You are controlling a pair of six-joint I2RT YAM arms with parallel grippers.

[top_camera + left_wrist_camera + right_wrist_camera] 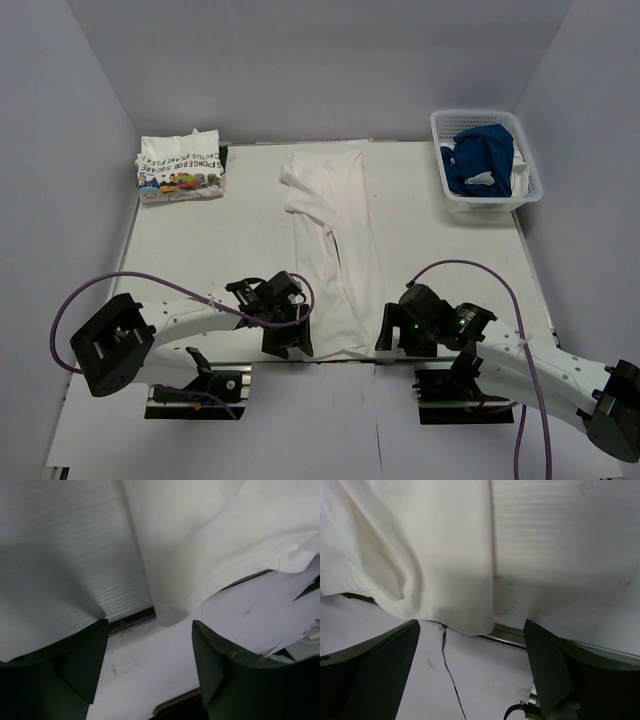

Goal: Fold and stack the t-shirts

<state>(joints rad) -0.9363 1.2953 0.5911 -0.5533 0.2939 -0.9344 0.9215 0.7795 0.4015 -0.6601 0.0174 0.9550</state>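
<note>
A plain-looking white t-shirt [330,240] lies folded lengthwise into a long strip down the middle of the table, its hem over the near edge. My left gripper [287,345] is open at the hem's left corner [170,615]. My right gripper [392,335] is open at the hem's right corner [470,620]. Neither holds cloth. A folded white t-shirt with colourful print and dark lettering [180,167] lies at the far left. A blue t-shirt [480,158] sits in the basket.
A white mesh basket [532,180] stands at the far right. The table's near edge with a metal rail [515,635] runs under the hem. Grey walls enclose the table on three sides.
</note>
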